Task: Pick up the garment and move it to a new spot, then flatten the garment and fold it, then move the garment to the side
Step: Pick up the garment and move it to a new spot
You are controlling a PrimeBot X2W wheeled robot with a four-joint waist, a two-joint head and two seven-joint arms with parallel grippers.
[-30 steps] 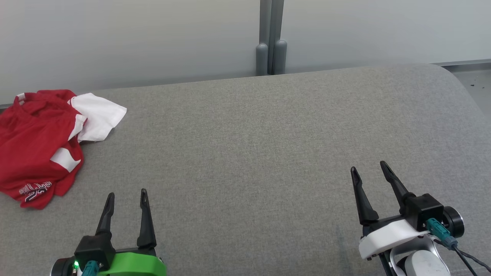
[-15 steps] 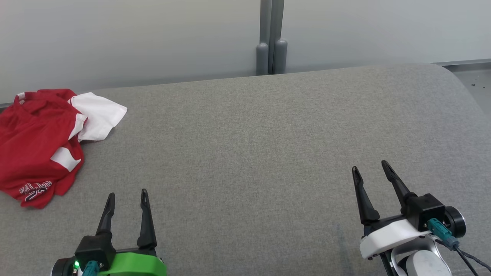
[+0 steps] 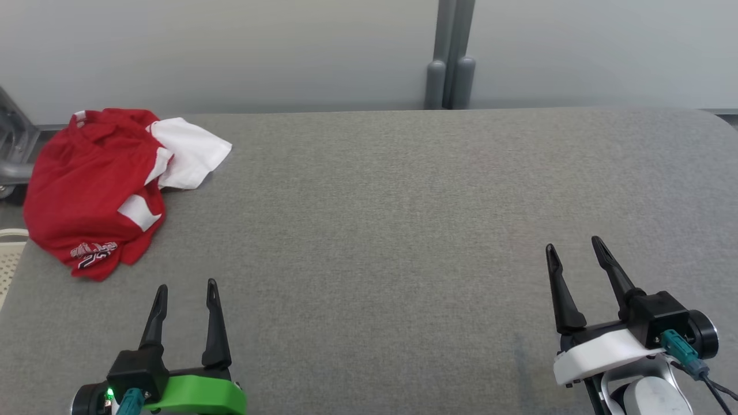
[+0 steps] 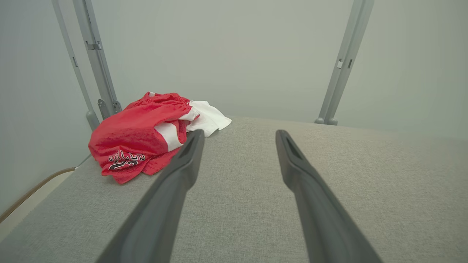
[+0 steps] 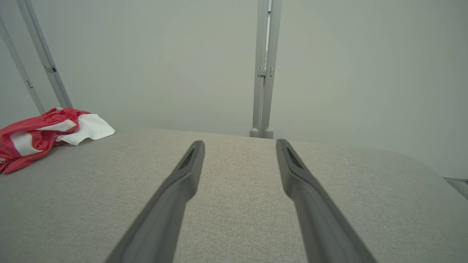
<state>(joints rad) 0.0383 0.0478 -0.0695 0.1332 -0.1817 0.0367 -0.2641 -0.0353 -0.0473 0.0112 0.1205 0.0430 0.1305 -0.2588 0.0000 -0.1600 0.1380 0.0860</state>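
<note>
Beyond the open left jaws, to their left; crumpled garment (image 3: 95, 184)

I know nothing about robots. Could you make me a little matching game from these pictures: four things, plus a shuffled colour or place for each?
Things:
1. garment
2. left tool
3. right tool
4. post

Descriptions:
A. white-based, lower right
B. grey, upright at the back
C. red and white, crumpled, far left
D. green-based, lower left

Pairs: 1-C, 2-D, 3-A, 4-B

red-and-white garment (image 3: 95, 184), grey table (image 3: 403, 230)
</note>
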